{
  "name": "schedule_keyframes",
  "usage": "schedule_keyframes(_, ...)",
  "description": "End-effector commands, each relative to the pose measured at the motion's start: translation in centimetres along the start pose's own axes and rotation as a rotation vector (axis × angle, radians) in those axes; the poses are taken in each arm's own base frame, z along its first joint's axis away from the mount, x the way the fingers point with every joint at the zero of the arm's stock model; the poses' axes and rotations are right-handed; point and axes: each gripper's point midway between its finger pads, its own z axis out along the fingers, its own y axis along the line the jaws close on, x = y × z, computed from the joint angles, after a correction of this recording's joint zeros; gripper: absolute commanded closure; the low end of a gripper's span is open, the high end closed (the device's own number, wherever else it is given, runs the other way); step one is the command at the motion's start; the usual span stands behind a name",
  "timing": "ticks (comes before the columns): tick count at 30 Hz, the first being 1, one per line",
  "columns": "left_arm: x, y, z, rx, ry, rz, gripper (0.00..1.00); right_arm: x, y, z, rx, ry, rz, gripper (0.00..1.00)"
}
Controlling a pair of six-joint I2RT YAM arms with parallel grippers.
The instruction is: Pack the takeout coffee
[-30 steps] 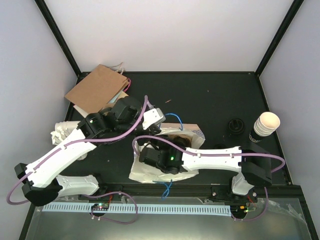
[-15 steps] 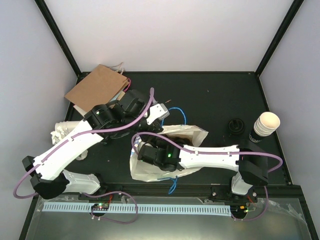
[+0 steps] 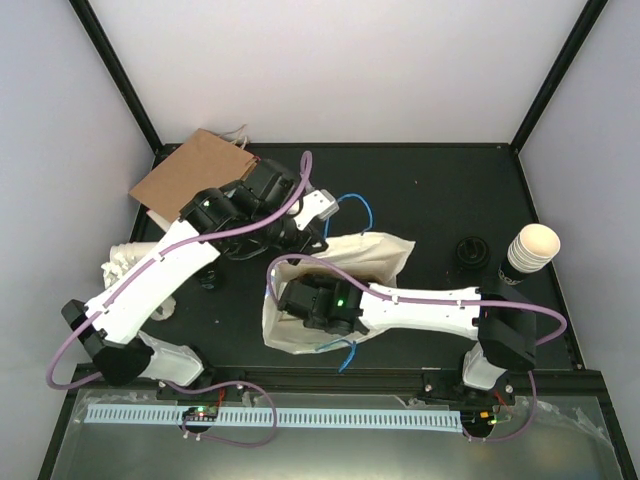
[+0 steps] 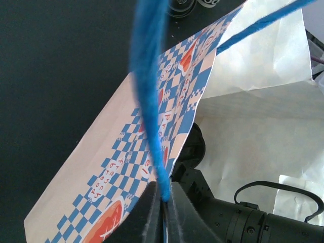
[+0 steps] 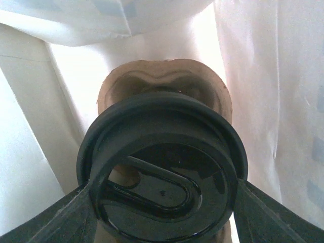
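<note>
You have a checked paper bag (image 4: 126,152), blue and white outside with orange-red round marks, white inside. Its thick cord handle (image 4: 148,101) is blue. The round plastic lid (image 5: 162,167) is glossy black; the moulded cardboard (image 5: 162,81) behind it, brown. Flat paper bag (image 3: 195,178), far left: brown.

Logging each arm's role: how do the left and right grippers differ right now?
The left gripper has its jaws pinched shut on the thin blue handle; the right gripper has jaws spread wide around a lidded cup. The left works outside the checked bag, the right reaches inside it. Both are gripping something.
</note>
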Motion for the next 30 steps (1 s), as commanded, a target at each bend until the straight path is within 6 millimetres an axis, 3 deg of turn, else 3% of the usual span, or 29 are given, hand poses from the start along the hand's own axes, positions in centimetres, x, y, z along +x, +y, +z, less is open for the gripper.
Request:
schedule_keyframes(1,-2.8,-0.5,-1.3,0.082,-0.082,-0.012,0.91,1.7,2.2,1.4,-0.178,0.062,0.010,0.48)
schedule_keyframes(8,-6.0,2.1,-2.9,0.025,-0.183,-0.034,0.53,2.4,1.1,2.3,-0.254,0.081,0.074,0.47)
schedule_keyframes(15,-8.5,4.1,-8.3,-0.104,-0.373,-0.061,0.25,2.4,0.6,3.0,-0.326,0.091,0.111,0.47)
schedule_keyframes(19,-8.4,4.9,-11.4,-0.179,-0.449,-0.098,0.21,2.6,1.0,3.5,-0.375,0.113,0.109,0.47)
schedule_keyframes(23,-7.0,5.2,-15.2,-0.276,-0.533,-0.136,0.17,3.0,1.1,4.1,-0.417,0.144,0.111,0.47)
schedule_keyframes(26,-5.7,5.5,-16.3,-0.313,-0.551,-0.163,0.16,2.9,1.2,4.6,-0.459,0.159,0.116,0.46)
schedule_keyframes(30,-3.8,5.9,-16.4,-0.338,-0.540,-0.190,0.16,3.0,1.0,5.6,-0.507,0.182,0.132,0.46)
